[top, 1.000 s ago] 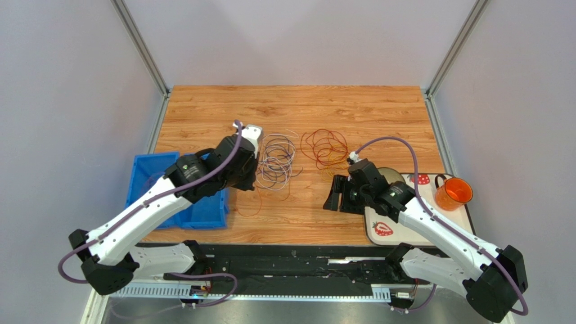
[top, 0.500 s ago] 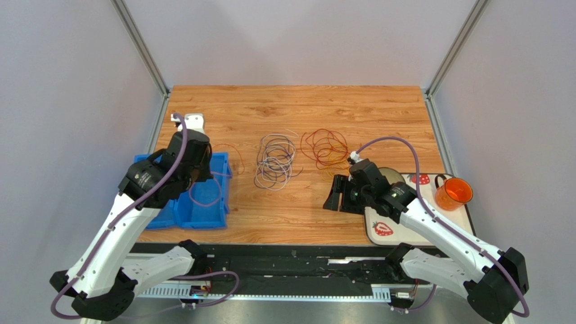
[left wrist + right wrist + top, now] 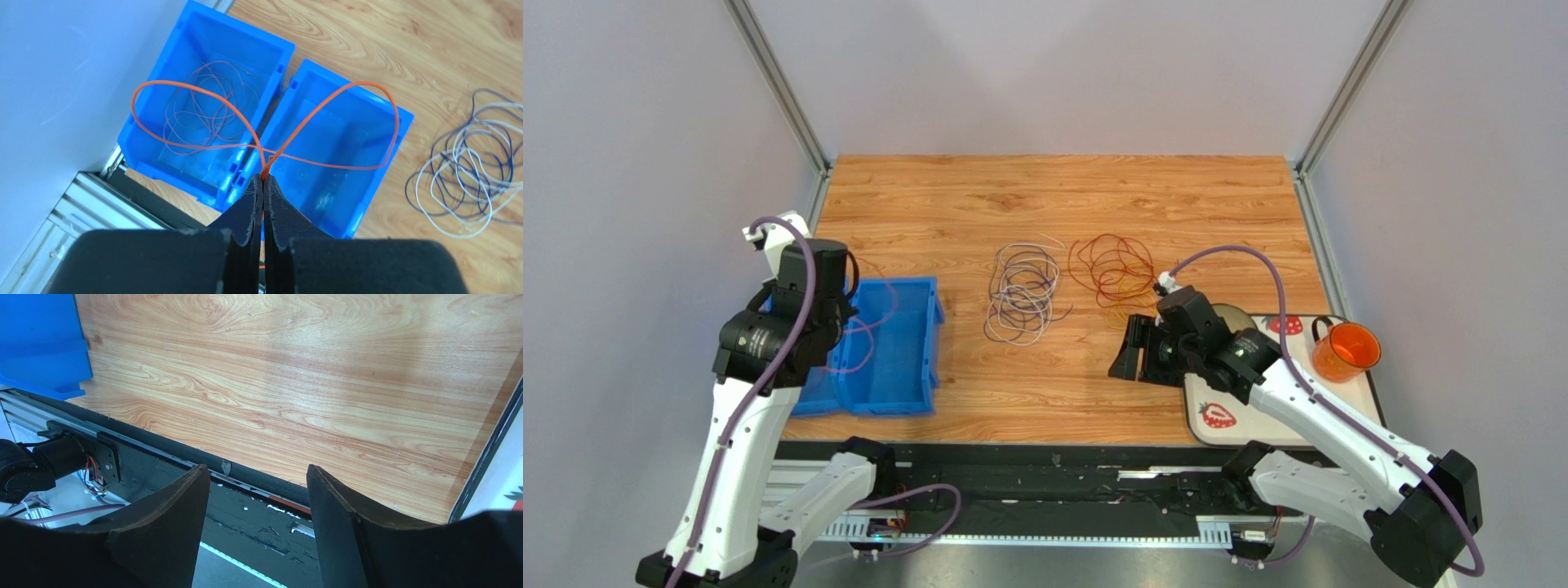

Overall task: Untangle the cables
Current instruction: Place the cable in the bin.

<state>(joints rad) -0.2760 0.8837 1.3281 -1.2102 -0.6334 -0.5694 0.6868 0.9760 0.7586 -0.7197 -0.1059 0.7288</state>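
My left gripper [image 3: 264, 177] is shut on a red-orange cable [image 3: 362, 83], pinched at the fingertips. Its two wide loops hang over the twin blue bins [image 3: 184, 176]. A thinner reddish cable [image 3: 209, 104] lies coiled in the left bin. In the top view the left gripper [image 3: 840, 294] hovers over the bins' left half. A grey, white and purple bundle of cables [image 3: 1024, 294] lies mid-table, with a red-orange bundle [image 3: 1112, 267] to its right. My right gripper [image 3: 1133, 349] stands open and empty near the front edge, its jaws [image 3: 258, 468] wide apart over bare wood.
The blue bins [image 3: 891, 368] sit at the table's front left corner. A strawberry-patterned tray [image 3: 1216, 414] with an orange cup [image 3: 1345, 352] is at the right. Metal frame posts rise at the back corners.
My left arm swung left from the mid-table cable bundle to above the blue bins, carrying the red-orange cable with it. The right arm stayed still.
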